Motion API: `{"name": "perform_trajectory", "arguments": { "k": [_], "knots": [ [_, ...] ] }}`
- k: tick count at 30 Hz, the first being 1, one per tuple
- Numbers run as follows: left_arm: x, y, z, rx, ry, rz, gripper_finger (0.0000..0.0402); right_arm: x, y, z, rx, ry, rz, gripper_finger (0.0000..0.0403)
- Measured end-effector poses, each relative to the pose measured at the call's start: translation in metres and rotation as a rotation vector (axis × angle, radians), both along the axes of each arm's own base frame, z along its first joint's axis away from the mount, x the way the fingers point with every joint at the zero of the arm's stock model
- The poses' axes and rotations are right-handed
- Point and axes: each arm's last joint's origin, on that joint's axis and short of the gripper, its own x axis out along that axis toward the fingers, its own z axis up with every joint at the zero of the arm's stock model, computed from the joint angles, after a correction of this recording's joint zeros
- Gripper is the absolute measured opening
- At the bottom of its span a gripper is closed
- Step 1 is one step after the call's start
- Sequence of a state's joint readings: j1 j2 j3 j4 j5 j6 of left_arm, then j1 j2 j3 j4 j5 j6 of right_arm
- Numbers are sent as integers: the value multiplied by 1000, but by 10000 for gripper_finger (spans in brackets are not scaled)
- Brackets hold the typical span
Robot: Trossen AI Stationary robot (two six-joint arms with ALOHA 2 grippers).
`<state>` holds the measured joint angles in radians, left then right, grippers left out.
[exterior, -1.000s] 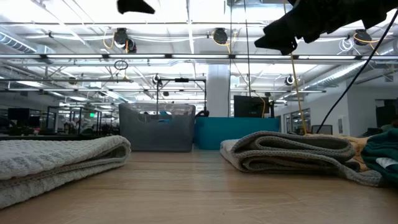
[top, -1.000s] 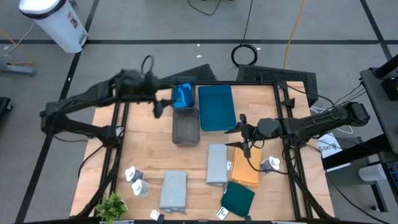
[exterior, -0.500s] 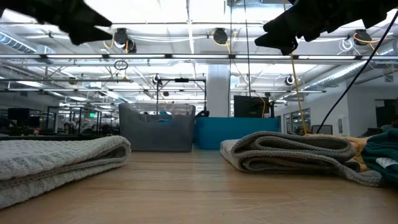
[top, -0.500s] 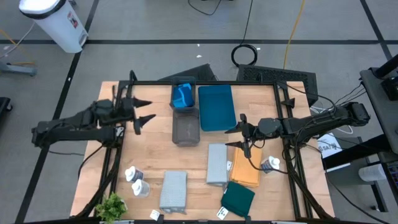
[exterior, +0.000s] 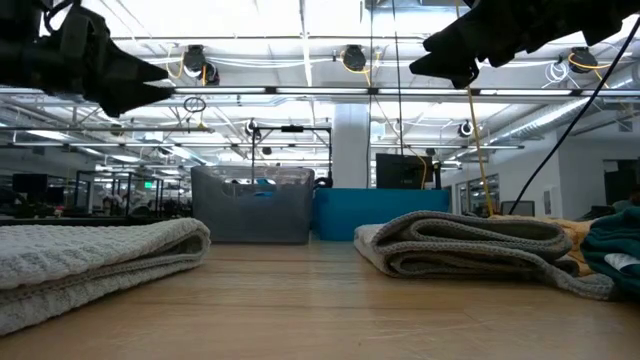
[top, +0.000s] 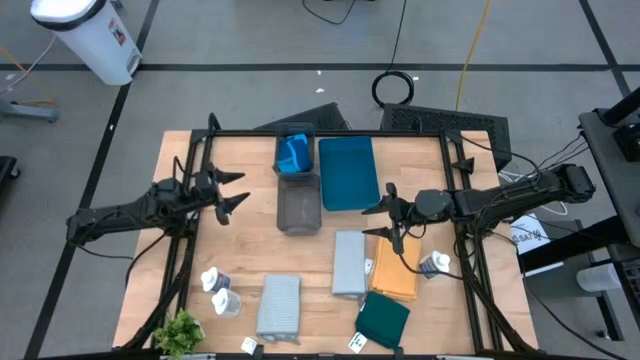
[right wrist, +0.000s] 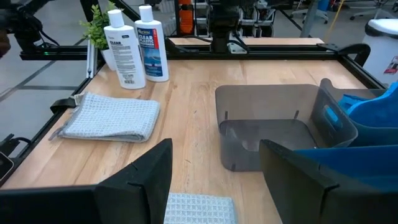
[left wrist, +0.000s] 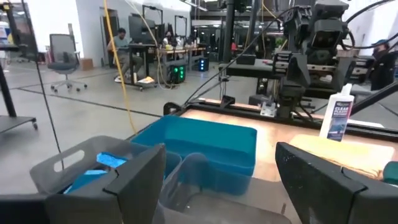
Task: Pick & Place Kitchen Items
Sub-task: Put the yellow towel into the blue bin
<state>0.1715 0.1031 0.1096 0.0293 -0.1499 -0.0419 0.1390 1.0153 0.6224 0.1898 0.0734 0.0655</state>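
We see a light wooden table framed by black rails. On it rest a grey plastic tray holding bright-blue plastic items, an empty grey plastic tray just in front of it, and a teal rectangular tray beside them. Nearer the front lie two grey folded cloths, an orange folded cloth, a dark teal folded cloth, two white bottles, another white bottle, and a small green leafy plant.

Just beside the small green leafy plant, I read "CLEAR" on the blue label of one white plastic bottle. Print on its neighbouring white bottle is too small to read.
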Motion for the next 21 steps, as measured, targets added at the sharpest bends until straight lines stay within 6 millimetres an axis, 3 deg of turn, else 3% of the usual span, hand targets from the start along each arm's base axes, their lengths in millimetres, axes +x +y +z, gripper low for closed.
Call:
{"name": "perform_trajectory", "arguments": {
  "k": [12,21],
  "knots": [
    [4,1,-25,-10,6,-1,308,0,0,0,-2,0,0,212],
    [4,1,-25,-15,10,7,308,0,0,0,-7,0,1,212]
  ]
}}
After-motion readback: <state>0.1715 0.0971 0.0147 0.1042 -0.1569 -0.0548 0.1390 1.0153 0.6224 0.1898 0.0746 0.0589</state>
